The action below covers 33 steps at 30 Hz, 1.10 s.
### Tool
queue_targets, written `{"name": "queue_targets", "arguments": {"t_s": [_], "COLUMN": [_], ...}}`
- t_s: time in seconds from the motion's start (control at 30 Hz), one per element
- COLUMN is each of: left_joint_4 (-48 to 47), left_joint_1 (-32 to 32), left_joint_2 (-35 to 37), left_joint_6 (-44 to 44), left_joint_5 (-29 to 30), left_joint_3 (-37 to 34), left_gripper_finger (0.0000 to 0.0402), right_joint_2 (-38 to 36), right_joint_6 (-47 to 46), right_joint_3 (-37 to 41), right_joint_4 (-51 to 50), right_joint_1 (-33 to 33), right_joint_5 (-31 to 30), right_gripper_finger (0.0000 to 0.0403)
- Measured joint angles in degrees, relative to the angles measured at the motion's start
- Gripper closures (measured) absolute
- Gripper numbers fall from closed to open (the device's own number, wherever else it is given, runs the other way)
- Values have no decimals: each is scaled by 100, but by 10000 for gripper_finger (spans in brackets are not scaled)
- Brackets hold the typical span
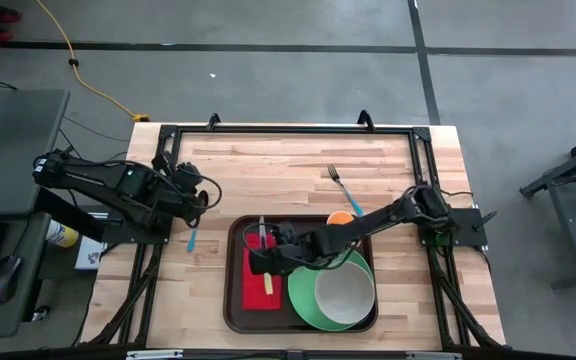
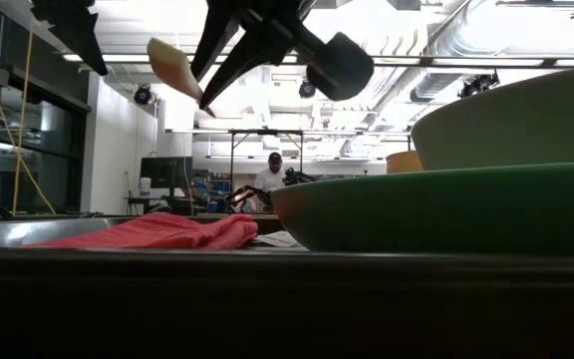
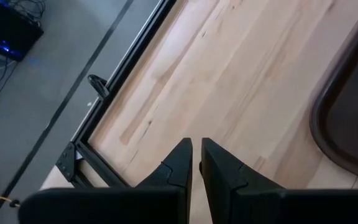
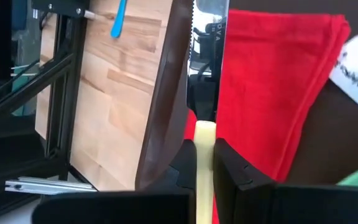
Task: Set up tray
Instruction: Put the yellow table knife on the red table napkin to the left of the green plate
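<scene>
The dark brown tray (image 1: 234,300) lies at the table's near middle. On it are a red napkin (image 1: 253,285), a green plate (image 1: 303,300) with a pale bowl (image 1: 345,292) on it, and an orange cup (image 1: 340,217) at its far edge. My right gripper (image 1: 266,262) is over the napkin, shut on a knife with a yellow handle (image 1: 267,284). The knife's blade (image 4: 207,37) points toward the far edge. My left gripper (image 3: 196,155) is partly open and empty over bare wood, left of the tray. My right gripper pinches the knife's yellow handle (image 4: 204,134) between its two fingers, close to where the handle meets the blade. The fingers come from above, one on each side of the handle. In the low view the handle's free end (image 2: 172,65) sticks out to the left of the gripper's fingers, clear of the napkin (image 2: 157,231).
A blue-handled fork (image 1: 343,188) lies on the wood beyond the tray. Another blue-handled utensil (image 1: 192,238) lies left of the tray, near my left gripper. A white tag (image 4: 356,68) lies beside the napkin. A black frame (image 1: 288,130) runs round the table.
</scene>
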State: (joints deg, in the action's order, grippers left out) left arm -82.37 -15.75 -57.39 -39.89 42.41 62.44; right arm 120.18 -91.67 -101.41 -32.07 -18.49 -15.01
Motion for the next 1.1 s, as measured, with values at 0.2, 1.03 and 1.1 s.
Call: {"name": "queue_targets", "arguments": {"t_s": [0.2,1.03,1.1], "left_joint_4": [9,-6,-5], "left_joint_1": [0,0,0], "left_joint_2": [0,-4,-4], "left_joint_6": [-126,-244,-248], "left_joint_5": [37,34,35], "left_joint_3": [1,4,4], "left_gripper_finger": [334,334,334], "right_joint_2": [142,785,786], "right_joint_6": [-311,-759,-817], "right_joint_3": [-2,0,0], "right_joint_4": [5,198,104], "right_joint_1": [-165,-219,-217], "right_joint_5": [-146,293,286], "right_gripper_finger": [400,400,400]}}
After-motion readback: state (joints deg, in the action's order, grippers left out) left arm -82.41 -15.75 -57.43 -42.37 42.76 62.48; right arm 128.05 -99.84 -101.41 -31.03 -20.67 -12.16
